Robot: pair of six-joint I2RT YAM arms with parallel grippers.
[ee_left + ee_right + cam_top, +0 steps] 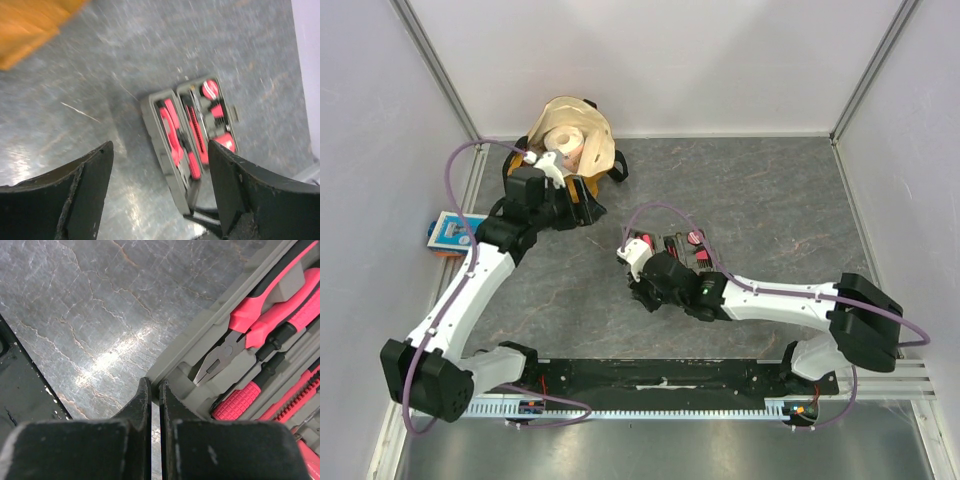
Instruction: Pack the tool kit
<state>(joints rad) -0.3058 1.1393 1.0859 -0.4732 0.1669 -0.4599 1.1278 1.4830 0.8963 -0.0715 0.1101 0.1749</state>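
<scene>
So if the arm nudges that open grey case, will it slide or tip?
Probably slide: the case lies open, though the right gripper holds one side tilted up, and the table looks smooth and glossy. It looks like rigid plastic, so unlikely to flex. The pliers sit in moulded slots and should stay put.

Bright overhead light, glare, slight blur.

Both arms share one build: the left arm (470,290) and the right arm (780,300) have smooth white links set between chunky black joint housings. A thin purple cable (451,165) loops along each. A small green light (708,291) glows on the right wrist. The left fingers (75,200) and right fingers (142,410) are matte black, scuffed with pale specks. The bases are fixed to a black plate (620,372) edged by a slotted metal rail (650,408).
</scene>
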